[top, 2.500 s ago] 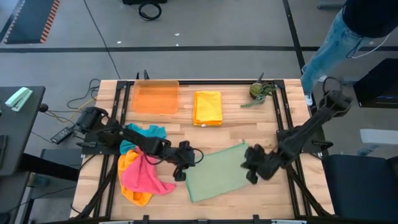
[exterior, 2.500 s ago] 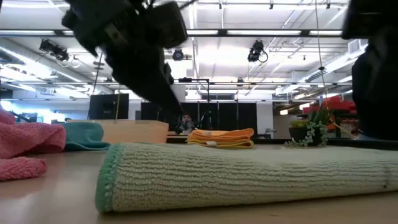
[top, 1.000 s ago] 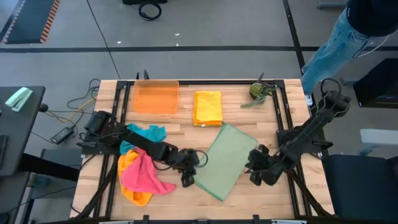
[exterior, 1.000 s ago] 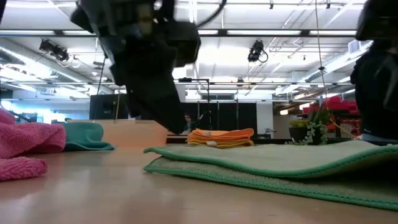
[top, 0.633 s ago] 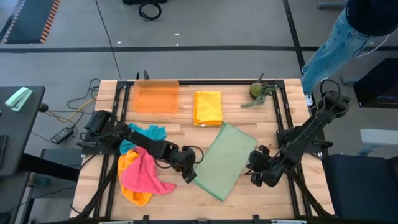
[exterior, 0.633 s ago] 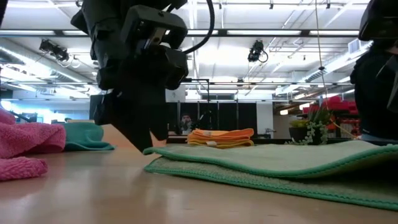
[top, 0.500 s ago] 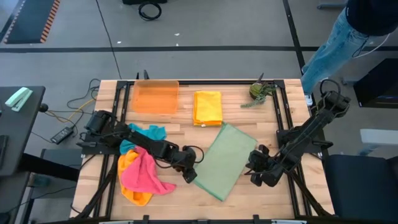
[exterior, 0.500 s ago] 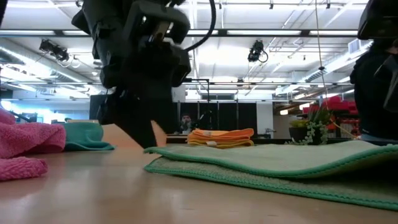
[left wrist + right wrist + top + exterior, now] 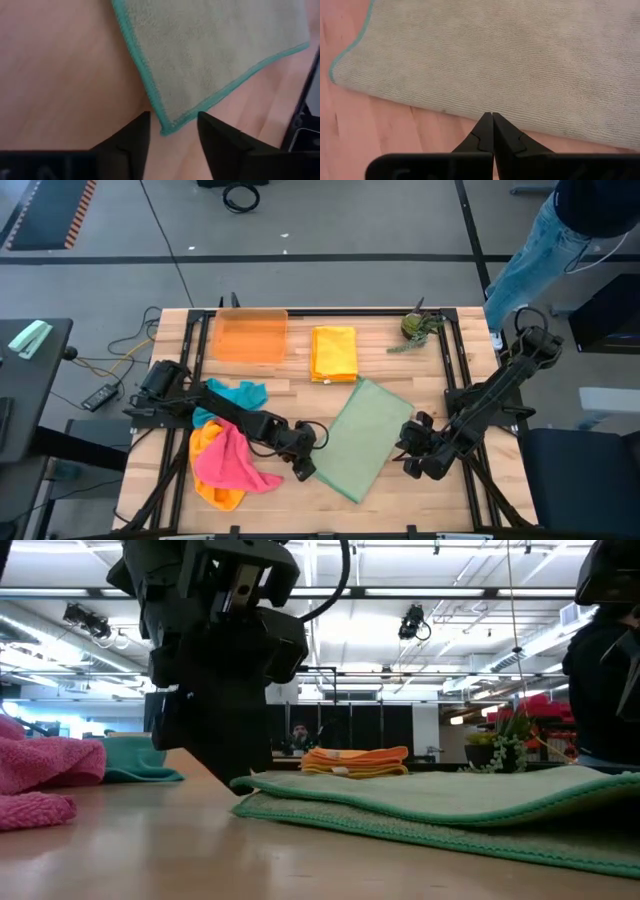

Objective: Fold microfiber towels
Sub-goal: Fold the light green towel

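Observation:
A sage green towel point(image 9: 362, 438), folded in half, lies flat and slantwise at the table's middle. My left gripper point(image 9: 172, 120) is open and low over the table. Its fingers stand on either side of the towel's left corner point(image 9: 169, 126) without plainly touching it. It also shows in the low view point(image 9: 235, 755). My right gripper point(image 9: 492, 119) is shut, with its tips at the towel's right long edge. A folded yellow towel point(image 9: 334, 352) lies at the far middle. Pink, orange and teal towels lie in a loose heap point(image 9: 228, 455) at the left. My right gripper's shut fingertips stand at the green towel's right long edge point(image 9: 470, 111), slanting down at it from the table's right. I cannot tell whether they touch the cloth. Nothing is between the fingers.
A translucent orange tray point(image 9: 250, 336) stands at the far left, and a small potted plant point(image 9: 418, 327) at the far right. A person's legs point(image 9: 540, 240) show beyond the table's far right corner. Bare wood lies along the near edge point(image 9: 400, 510).
My left gripper has drawn back a little from over the green towel's left corner toward the table's near edge and has turned about. The green towel lies as it did a second ago.

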Action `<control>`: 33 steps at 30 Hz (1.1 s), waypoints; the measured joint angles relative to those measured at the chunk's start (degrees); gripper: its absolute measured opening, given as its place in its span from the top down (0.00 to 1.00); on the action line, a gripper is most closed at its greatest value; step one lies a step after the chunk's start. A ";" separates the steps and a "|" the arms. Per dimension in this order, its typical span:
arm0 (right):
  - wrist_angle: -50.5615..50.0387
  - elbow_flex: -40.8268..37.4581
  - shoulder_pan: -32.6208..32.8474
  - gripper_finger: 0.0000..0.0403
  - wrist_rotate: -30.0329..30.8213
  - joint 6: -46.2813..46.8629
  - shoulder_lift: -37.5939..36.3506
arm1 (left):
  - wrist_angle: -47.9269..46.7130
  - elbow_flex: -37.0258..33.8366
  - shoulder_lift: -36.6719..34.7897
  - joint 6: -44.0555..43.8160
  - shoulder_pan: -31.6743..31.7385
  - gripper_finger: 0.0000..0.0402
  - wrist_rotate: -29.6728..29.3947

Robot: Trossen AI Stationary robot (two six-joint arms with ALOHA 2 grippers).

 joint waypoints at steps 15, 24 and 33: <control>-1.00 0.01 -11.66 0.97 5.80 -3.57 -6.70 | 5.22 0.00 -0.25 3.87 0.23 0.97 0.45; 2.92 0.04 -40.98 0.68 -9.32 -23.17 -4.21 | 9.64 0.02 -1.04 3.87 0.26 0.97 1.18; 13.35 0.04 -56.49 0.52 -19.04 -34.66 5.32 | 9.14 0.02 -1.04 4.28 0.26 0.96 1.22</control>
